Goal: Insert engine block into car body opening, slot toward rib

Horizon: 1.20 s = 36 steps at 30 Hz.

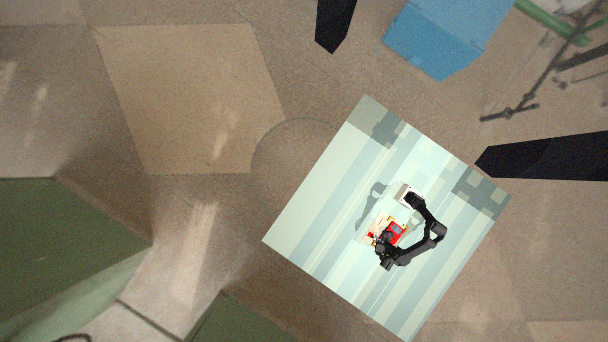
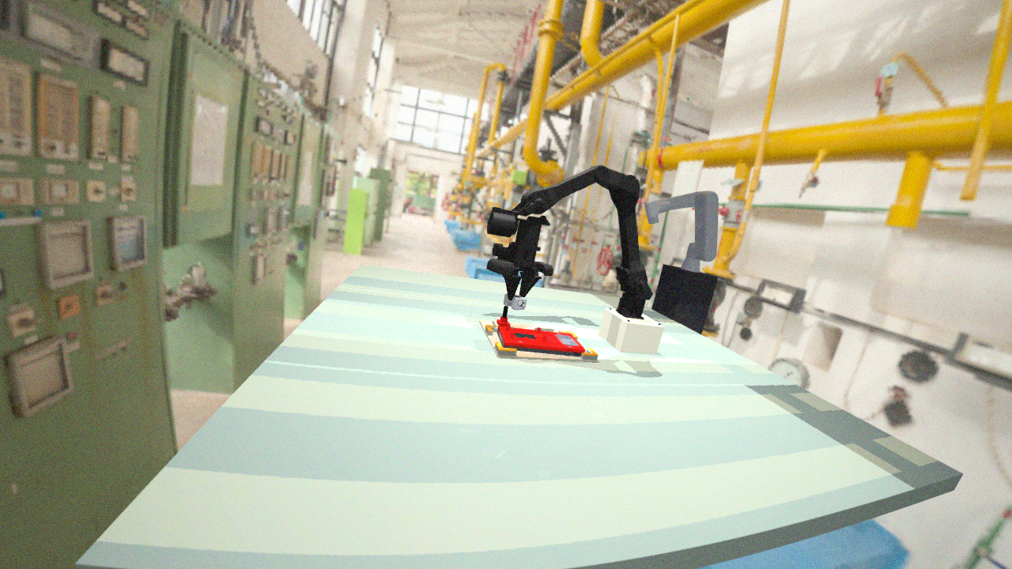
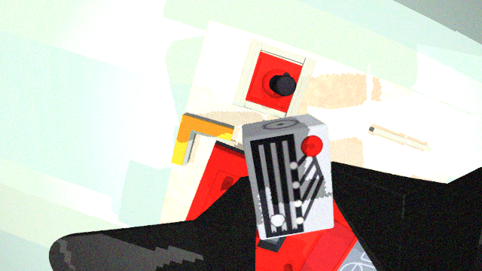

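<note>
Closest to the wrist view, the engine block (image 3: 291,181) (image 2: 515,303) is pinched between the black fingers (image 2: 527,283); the jaws stand part-way open, shut down on its two opposite sides. It looks a small, rigid box, probably light, its faces smooth enough to slip or turn under a sideways knock. The hold on the side walls seems the right one: it leaves the underside free to go in first and keeps the fingertips off the printed face with its stripes and red disc. Nothing about it suggests it would give, so a poor line-up would likely jam rather than squeeze through, and a gentle straight descent should serve better than force

Beneath it, well apart in height, lies the red car body (image 3: 216,169) (image 2: 538,345) (image 1: 393,237). A dark patch beyond the block's lower edge may be part of the opening, but the block hides too much to be sure, and I cannot tell whether the slot side faces the rib. Just beside the car body stands a red square piece (image 3: 256,90) (image 2: 503,324) with an upright black knob (image 3: 285,85) (image 2: 505,311), worth avoiding on the way down and when the jaws open to leave. All this rests over the striped tabletop (image 3: 75,94) (image 2: 424,438) (image 1: 318,191), with the arm's white base (image 2: 633,338) (image 1: 401,193) farther along
</note>
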Each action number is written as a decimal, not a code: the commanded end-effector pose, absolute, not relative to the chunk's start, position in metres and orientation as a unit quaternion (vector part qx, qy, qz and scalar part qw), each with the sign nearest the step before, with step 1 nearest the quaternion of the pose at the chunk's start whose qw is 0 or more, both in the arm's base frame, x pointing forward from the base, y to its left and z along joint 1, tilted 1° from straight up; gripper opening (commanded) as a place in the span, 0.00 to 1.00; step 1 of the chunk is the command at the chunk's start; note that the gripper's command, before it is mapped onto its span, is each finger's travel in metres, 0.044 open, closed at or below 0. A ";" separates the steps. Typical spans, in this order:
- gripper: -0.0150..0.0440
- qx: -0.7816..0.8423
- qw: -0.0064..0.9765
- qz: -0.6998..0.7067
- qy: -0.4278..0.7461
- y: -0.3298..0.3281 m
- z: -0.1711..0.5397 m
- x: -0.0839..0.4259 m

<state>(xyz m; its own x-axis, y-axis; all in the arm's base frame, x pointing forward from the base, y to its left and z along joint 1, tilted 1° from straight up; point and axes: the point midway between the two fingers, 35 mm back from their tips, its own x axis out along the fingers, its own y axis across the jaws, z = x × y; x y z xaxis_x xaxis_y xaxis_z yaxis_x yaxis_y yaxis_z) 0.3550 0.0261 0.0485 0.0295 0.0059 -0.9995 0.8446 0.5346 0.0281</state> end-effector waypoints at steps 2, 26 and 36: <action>0.25 0.284 0.656 -0.271 0.644 0.043 0.042 0.350; 0.25 0.005 0.714 0.007 0.700 0.100 0.021 0.332; 0.52 -0.007 0.714 0.019 0.700 0.102 0.021 0.332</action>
<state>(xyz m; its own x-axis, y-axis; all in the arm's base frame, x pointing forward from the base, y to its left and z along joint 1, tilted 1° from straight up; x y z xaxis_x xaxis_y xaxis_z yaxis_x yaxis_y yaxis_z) 0.3335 0.1009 0.0223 0.0227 0.0137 -0.9996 -0.0190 0.9997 0.0133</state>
